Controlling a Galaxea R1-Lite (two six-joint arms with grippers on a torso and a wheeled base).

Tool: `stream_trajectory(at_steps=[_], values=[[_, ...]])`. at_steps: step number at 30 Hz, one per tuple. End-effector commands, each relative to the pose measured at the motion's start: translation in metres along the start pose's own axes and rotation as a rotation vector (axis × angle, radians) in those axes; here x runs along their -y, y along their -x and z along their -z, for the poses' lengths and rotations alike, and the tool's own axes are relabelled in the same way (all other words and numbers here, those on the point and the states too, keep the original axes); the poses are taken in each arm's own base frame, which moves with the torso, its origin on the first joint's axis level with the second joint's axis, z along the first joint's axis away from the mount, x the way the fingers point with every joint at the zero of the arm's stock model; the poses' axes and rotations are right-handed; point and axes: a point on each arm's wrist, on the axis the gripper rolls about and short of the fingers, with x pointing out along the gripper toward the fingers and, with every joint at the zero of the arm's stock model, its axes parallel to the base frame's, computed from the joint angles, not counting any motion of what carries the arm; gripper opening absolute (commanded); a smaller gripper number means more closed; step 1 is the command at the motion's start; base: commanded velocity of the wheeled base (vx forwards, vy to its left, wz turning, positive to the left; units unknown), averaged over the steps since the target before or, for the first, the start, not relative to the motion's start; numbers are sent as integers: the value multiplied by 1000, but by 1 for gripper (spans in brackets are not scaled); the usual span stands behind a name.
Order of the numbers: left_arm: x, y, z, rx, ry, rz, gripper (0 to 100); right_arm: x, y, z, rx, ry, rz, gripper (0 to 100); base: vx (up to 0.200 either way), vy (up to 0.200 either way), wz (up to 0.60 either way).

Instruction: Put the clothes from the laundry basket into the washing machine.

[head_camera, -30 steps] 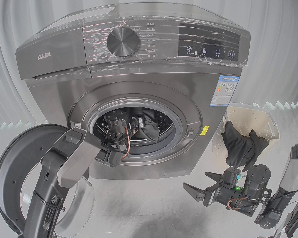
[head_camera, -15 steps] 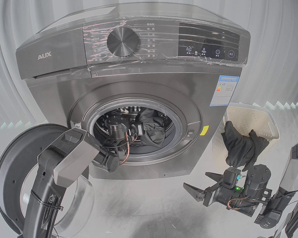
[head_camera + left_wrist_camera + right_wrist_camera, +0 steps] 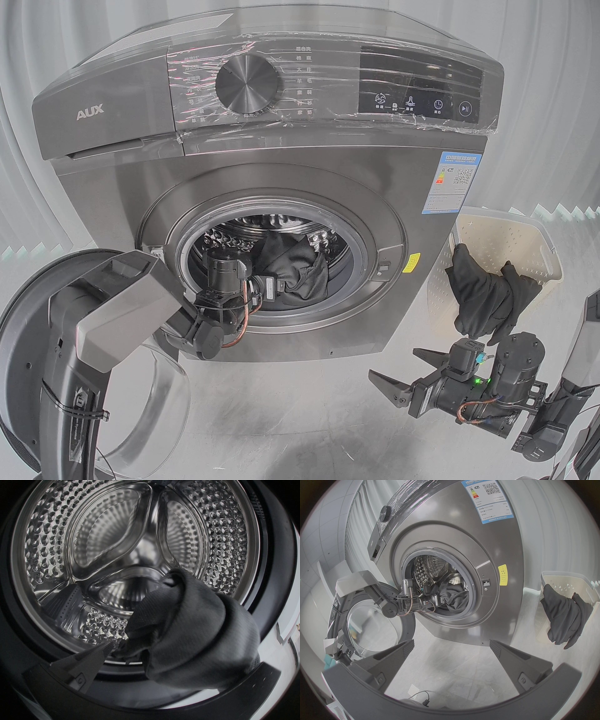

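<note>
Pale floor [image 3: 300, 406] runs up to a grey washing machine [image 3: 281, 162] that stands before a light curtain [image 3: 550, 125]. Nearest, the right claw [image 3: 394, 364] hangs low over the floor with its 2 fingers spread wide apart and nothing between them. Just past it, the cream laundry basket [image 3: 500, 237] sits beside the machine's right side, with 1 black garment [image 3: 487, 300] draped over its near rim and hanging down outside. On the left, the round door [image 3: 25, 325] is swung fully open. The left claw [image 3: 281, 287] is at the mouth of the drum [image 3: 125, 542]. Its fingers are apart: 1 finger [image 3: 90, 661] shows bare, and the other is buried under a second black garment [image 3: 297, 272]. That cloth is bunched at the lower front of the drum, lying over the door seal [image 3: 350, 294] and touching the bare finger's tip. Behind it is the drum's dimpled steel wall.
</note>
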Motion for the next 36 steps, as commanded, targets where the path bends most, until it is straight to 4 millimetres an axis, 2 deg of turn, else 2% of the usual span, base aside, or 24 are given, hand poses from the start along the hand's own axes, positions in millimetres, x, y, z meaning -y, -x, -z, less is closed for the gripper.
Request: stream_trajectory(at_steps=[1, 7, 10, 15, 19, 22, 23, 27, 34, 35, 36], values=[[-1, 16, -18, -1, -3, -1, 100, 0, -1, 2, -8, 0, 1, 100, 0, 0, 0], [4, 29, -12, -44, -15, 48, 100, 1, -1, 2, -9, 0, 3, 100, 0, 0, 0], [14, 39, -3, -79, -24, 156, 100, 0, -1, 2, -10, 1, 1, 100, 0, 0, 0], [28, 46, -5, -76, -25, 243, 100, -1, -1, 2, -9, 1, -2, 100, 0, 0, 0], [42, 34, -1, -40, -19, 260, 100, -2, -1, 3, -13, 3, -7, 100, 0, 0, 0], [44, 27, 3, -24, -21, 258, 100, -2, -2, 4, -18, 4, -7, 100, 0, 0, 0], [46, 17, 11, -17, -21, 258, 100, -2, -3, 5, -22, 4, -6, 100, 0, 0, 0], [51, 1, 19, 6, -18, 245, 100, -2, -3, 5, -22, 4, -6, 100, 0, 0, 0], [54, -16, 24, 52, -22, 199, 100, -1, -3, 6, -24, 4, -4, 100, 0, 0, 0], [54, -17, 21, 63, -18, 197, 0, -1, -3, 6, -24, 4, -4, 100, 0, 0, 0], [53, -18, 18, 73, -12, 195, 0, -1, -3, 6, -24, 4, -4, 100, 0, 0, 0]])
